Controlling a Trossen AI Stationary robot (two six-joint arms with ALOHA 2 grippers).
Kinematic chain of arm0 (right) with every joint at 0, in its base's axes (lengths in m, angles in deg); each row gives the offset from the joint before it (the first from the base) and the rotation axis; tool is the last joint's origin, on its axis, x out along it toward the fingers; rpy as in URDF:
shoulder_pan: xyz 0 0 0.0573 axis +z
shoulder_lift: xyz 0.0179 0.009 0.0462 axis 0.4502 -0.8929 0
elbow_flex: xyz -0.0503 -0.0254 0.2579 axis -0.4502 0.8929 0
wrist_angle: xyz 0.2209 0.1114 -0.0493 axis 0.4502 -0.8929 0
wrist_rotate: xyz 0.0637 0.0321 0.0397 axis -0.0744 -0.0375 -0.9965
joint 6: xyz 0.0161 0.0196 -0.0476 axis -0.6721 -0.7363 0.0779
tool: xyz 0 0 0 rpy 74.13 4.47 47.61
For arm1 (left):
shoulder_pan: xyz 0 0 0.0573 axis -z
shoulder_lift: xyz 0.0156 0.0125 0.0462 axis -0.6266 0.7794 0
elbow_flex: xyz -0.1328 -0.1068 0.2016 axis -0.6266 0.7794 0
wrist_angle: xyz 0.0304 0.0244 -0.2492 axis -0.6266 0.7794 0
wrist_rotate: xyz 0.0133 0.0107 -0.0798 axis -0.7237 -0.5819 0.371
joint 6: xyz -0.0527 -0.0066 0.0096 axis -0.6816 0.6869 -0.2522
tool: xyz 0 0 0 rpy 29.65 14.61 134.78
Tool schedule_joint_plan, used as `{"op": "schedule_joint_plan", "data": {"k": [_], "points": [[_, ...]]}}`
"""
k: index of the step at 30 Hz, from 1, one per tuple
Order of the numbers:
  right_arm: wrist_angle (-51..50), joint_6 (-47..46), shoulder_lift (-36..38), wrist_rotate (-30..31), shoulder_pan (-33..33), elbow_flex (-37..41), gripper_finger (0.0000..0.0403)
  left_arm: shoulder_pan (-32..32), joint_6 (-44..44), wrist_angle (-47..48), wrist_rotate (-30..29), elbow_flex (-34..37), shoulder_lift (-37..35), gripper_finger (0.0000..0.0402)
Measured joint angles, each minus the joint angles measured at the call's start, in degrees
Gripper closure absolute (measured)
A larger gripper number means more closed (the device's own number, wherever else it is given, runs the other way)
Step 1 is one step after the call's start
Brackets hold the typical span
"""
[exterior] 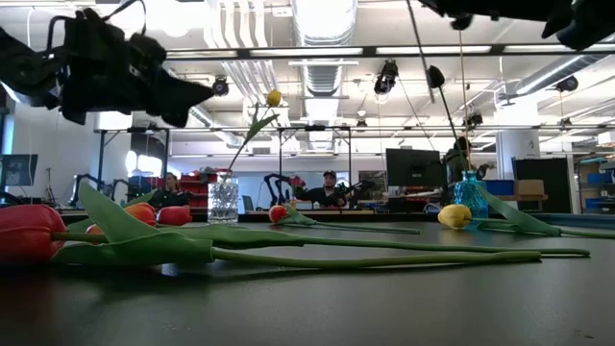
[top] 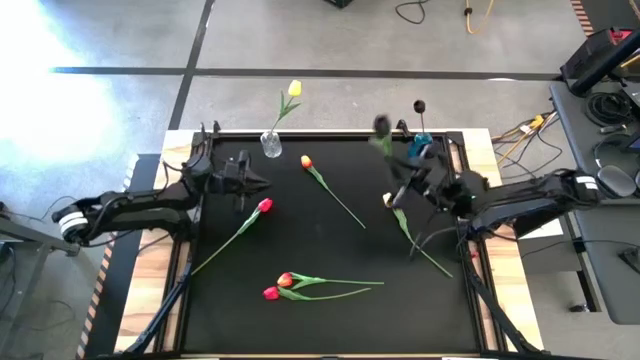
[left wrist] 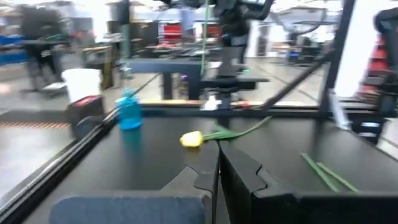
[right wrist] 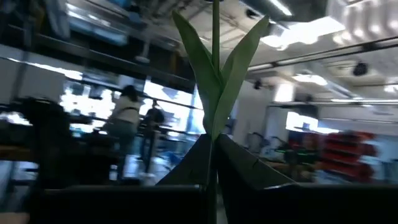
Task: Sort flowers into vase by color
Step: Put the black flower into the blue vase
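Right gripper (right wrist: 214,163) pinches a green stem (right wrist: 215,74), visible only in its wrist view. From overhead, the left gripper (top: 257,181), fingers pressed together, hangs empty above the red tulip (top: 264,206).

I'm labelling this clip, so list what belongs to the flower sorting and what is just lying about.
Belongs to the job:
- clear vase holding a yellow tulip
- blue vase
- dark tulip, held in the shut right gripper
- loose tulips on the table

Just lying about:
- floor cables
- side desk with gear

overhead, table-level, two wrist views
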Motion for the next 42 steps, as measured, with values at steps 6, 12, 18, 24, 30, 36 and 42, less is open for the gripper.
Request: {"op": "schedule_joint_plan", "data": {"k": [6, 12, 18, 24, 30, 36, 42], "points": [[16.7, -0.8, -14.4, -7.1, 2.4, -1.2, 0.0391, 10.1, 1.1, -11.6, -7.3, -2.3, 7.1, 0.0363], [26.3, -0.4, -28.3, -9.8, 2.5, -8.3, 0.0391, 15.2, -0.1, -12.4, -10.5, -11.4, 16.6, 0.0306], [27.0, 0.0, -36.6, -11.1, 3.1, -16.2, 0.0391, 17.3, -0.2, -12.4, -9.7, -21.6, 27.0, 0.0281], [27.1, 0.6, -38.9, -11.1, 4.7, -19.2, 0.0391, 19.3, 1.3, -12.7, -7.5, -26.9, 33.3, 0.028], [27.0, 0.7, -38.8, -11.1, 5.7, -19.6, 0.0391, 21.2, 2.2, -13.3, -7.5, -31.0, 36.5, 0.028], [27.3, 0.6, -38.9, -11.1, 5.7, -19.8, 0.0391, 21.8, 2.5, -13.3, -7.6, -34.4, 39.1, 0.028], [27.1, 0.6, -38.9, -11.0, 5.7, -19.8, 0.0391, 22.3, 2.5, -13.2, -7.5, -35.9, 40.5, 0.0306]]}}
